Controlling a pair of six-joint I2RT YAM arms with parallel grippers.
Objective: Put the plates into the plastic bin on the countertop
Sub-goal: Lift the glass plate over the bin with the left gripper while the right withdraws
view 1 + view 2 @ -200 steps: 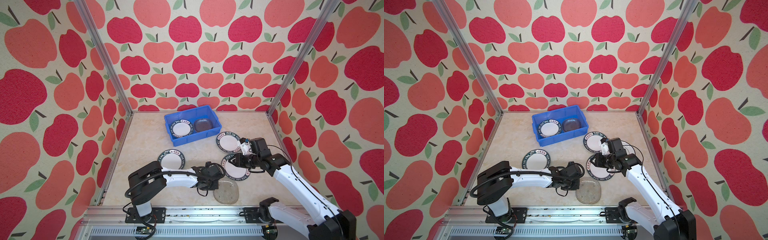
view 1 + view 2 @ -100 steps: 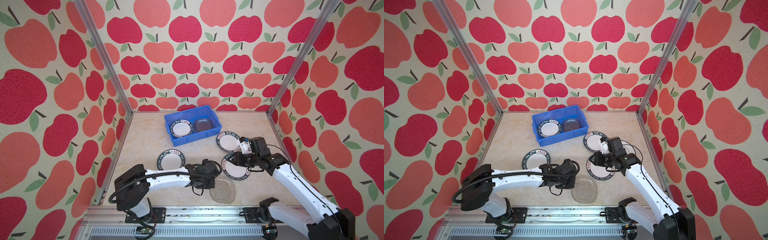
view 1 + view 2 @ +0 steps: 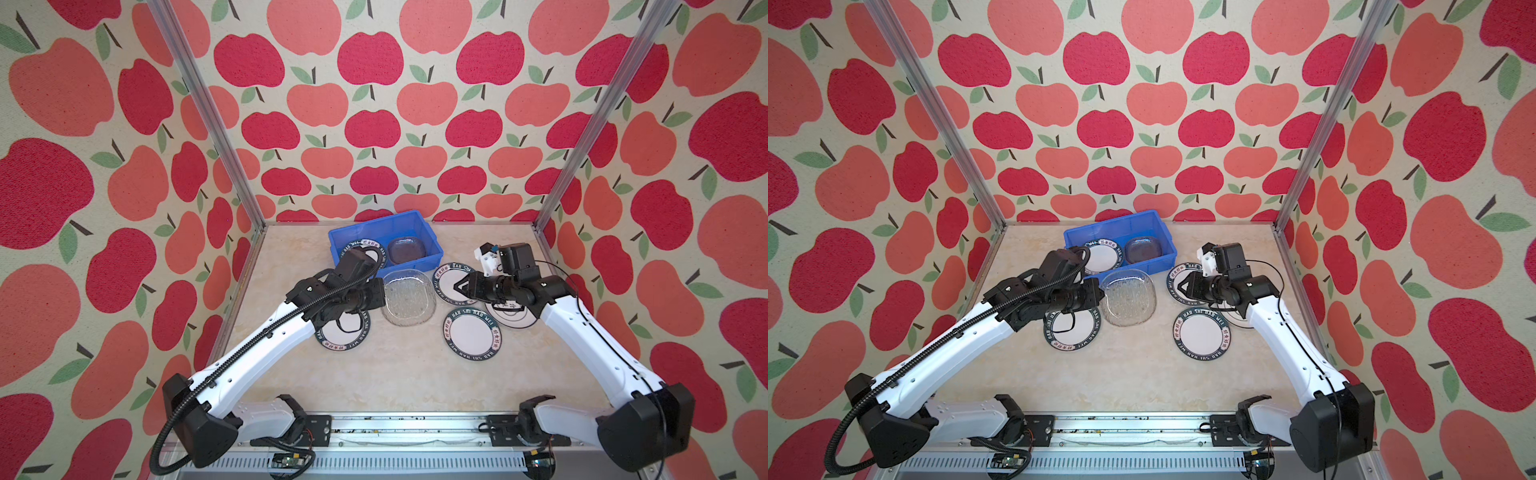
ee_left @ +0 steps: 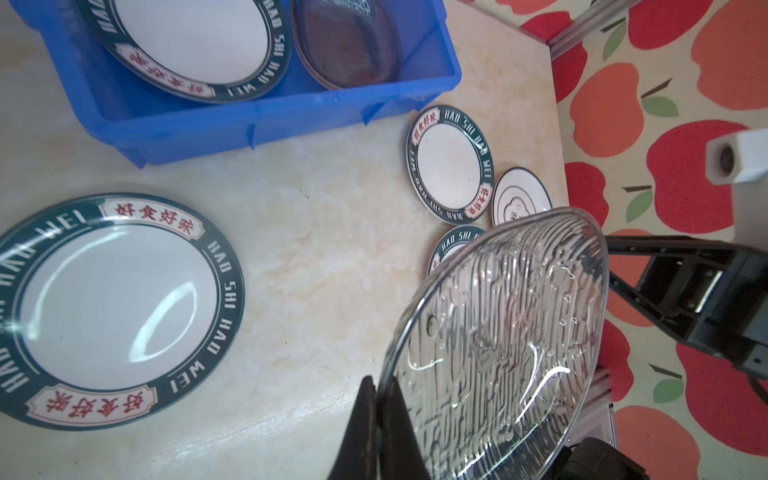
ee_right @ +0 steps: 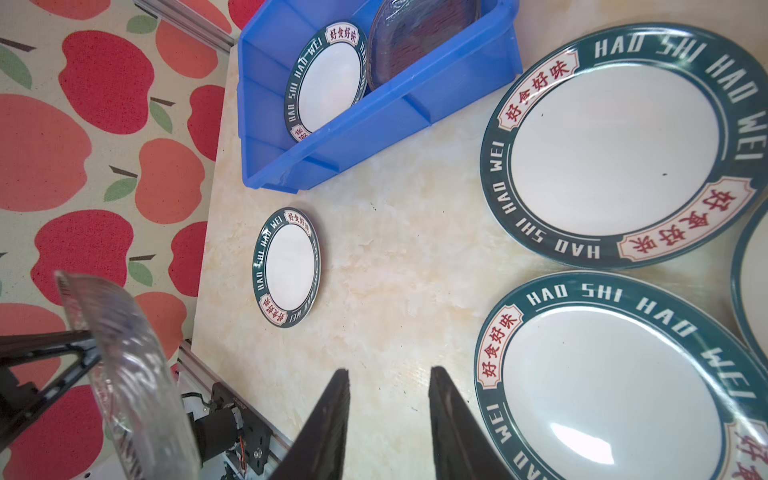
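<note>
My left gripper [image 3: 381,297] [image 4: 379,388] is shut on the rim of a clear textured glass plate [image 3: 409,297] [image 3: 1128,297] [image 4: 498,340]. The plate hangs tilted above the countertop [image 3: 395,374], just in front of the blue plastic bin [image 3: 376,219] [image 4: 270,120]. Inside the bin lie a green-rimmed plate [image 3: 1102,255] and a glass plate [image 3: 407,249]. My right gripper [image 3: 457,286] [image 5: 388,374] is open and holds nothing; it hovers over another green-rimmed plate [image 3: 449,280].
More plates lie flat on the countertop: one green-rimmed plate [image 3: 345,337] under my left arm, another [image 3: 471,332] at centre right, and a white emblem plate [image 3: 509,313] partly hidden by my right arm. Apple-patterned walls enclose three sides.
My left gripper has carried the glass plate up from near the front edge toward the bin. The right arm has moved back and up a little.
</note>
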